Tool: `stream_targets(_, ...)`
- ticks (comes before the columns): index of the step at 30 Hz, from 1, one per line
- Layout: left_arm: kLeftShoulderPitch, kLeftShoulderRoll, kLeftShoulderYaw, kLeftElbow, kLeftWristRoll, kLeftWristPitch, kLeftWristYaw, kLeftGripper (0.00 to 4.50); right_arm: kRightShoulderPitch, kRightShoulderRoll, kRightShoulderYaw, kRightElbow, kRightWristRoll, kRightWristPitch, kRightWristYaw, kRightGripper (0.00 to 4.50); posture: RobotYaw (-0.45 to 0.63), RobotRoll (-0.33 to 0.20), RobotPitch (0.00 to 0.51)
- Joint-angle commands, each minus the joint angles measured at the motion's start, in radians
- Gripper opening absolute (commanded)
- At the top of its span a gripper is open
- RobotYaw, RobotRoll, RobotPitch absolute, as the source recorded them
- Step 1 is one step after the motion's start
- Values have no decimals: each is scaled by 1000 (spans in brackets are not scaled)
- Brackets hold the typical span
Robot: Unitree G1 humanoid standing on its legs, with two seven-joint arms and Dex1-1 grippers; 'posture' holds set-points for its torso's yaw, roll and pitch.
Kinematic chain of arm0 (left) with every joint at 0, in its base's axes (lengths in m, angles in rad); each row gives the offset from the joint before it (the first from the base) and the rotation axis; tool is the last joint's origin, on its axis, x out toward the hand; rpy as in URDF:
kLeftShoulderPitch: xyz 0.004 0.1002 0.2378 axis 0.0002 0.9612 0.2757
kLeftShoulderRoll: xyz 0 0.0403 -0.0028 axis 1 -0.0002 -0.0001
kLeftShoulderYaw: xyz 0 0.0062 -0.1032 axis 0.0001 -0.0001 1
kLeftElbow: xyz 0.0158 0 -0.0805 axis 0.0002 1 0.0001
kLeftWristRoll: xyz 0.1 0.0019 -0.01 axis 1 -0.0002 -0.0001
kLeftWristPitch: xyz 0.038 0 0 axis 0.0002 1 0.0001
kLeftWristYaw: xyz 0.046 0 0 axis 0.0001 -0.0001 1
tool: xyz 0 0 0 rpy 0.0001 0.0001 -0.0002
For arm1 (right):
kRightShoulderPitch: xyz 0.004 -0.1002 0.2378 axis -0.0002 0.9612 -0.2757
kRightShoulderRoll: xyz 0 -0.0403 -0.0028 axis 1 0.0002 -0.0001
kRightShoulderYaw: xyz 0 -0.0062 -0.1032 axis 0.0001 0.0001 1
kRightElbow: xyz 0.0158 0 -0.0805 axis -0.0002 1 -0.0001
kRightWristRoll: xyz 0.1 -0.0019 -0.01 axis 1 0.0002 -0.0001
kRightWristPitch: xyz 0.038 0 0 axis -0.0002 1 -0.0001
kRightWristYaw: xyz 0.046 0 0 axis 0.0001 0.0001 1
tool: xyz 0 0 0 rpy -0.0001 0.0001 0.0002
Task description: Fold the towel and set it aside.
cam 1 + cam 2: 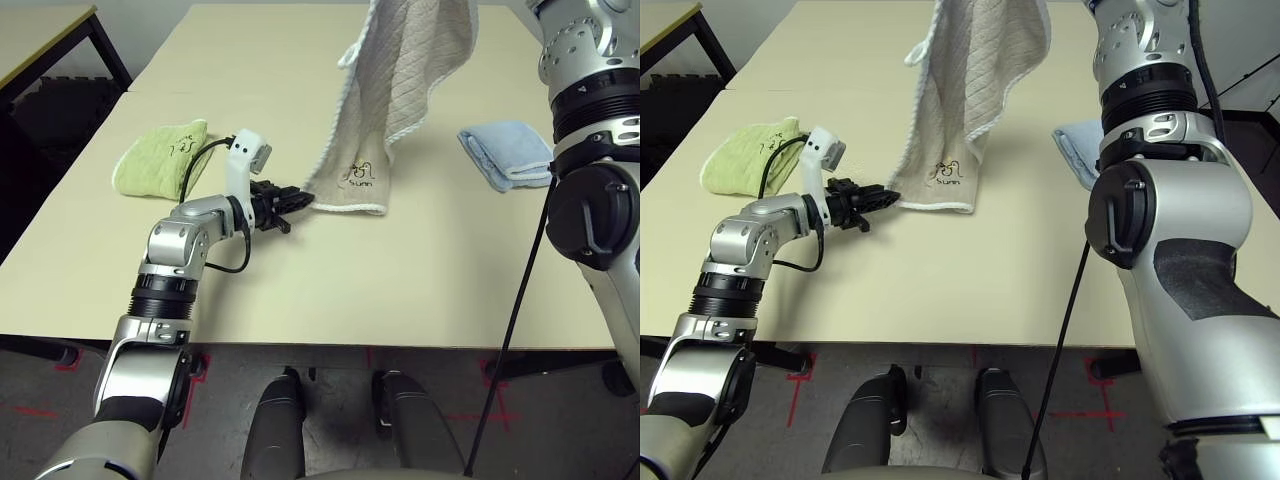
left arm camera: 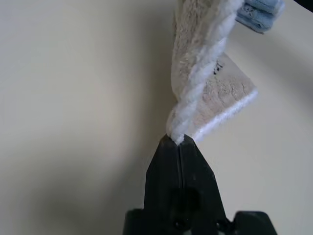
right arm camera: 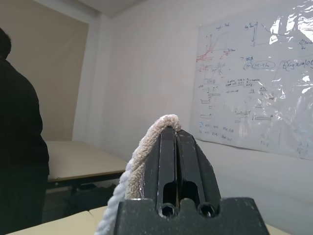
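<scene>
The beige towel (image 1: 400, 95) with white corded edging hangs from above, and its lower edge with the dark embroidered mark is just above the table. My left gripper (image 1: 303, 201) is low above the table at the towel's lower left corner. In the left wrist view the left gripper (image 2: 177, 141) is shut on the towel's corded edge (image 2: 195, 95). My right gripper (image 3: 172, 131) is raised above the table and is shut on the towel's upper edge (image 3: 146, 142), which drapes over its fingers.
A lime-green folded towel (image 1: 160, 155) lies at the left of the table (image 1: 420, 290). A light blue folded towel (image 1: 507, 153) lies at the right, beside my right arm. A second table (image 1: 40, 35) stands at far left. A person in dark clothing (image 3: 19, 147) stands nearby.
</scene>
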Motion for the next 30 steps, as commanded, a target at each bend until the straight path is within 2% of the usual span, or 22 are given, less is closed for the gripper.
stream_targets(1, 0, 28, -12, -11, -4, 23, -18, 40, -19, -17, -5, -2, -11, -19, 5, 0, 20, 0, 108)
stream_targets(6, -33, 77, 35, 31, 12, -13, 12, 40, 26, -37, -5, -3, -24, -7, -3, 0, 21, 0, 112)
stream_targets(11, -103, 141, 102, 105, 39, -91, 82, 40, 141, -82, -5, -24, -29, 35, -5, 0, 21, 0, 120)
stream_targets(15, -141, 210, 120, 141, 59, -115, 87, 40, 284, -124, -4, -63, -21, 102, 21, 0, 14, 0, 124)
stream_targets(20, -182, 282, 107, 155, 78, -110, 58, 40, 498, -196, 59, -221, -2, 377, 199, 0, 9, 0, 134)
stream_targets(22, -158, 337, 72, 105, 55, -52, -41, 40, 611, -256, 126, -359, 8, 547, 325, 0, 9, 0, 139)
stream_targets(24, -113, 391, 38, 53, 29, -4, -146, 40, 682, -296, 153, -465, 31, 673, 376, 0, 5, 0, 148)
stream_targets(27, -78, 428, 19, 29, 20, 21, -206, 40, 713, -317, 165, -519, 23, 732, 357, 0, -1, 0, 152)
stream_targets(30, -97, 415, 25, 60, 37, 13, -179, 40, 698, -311, 180, -494, -23, 710, 309, 0, 0, 0, 156)
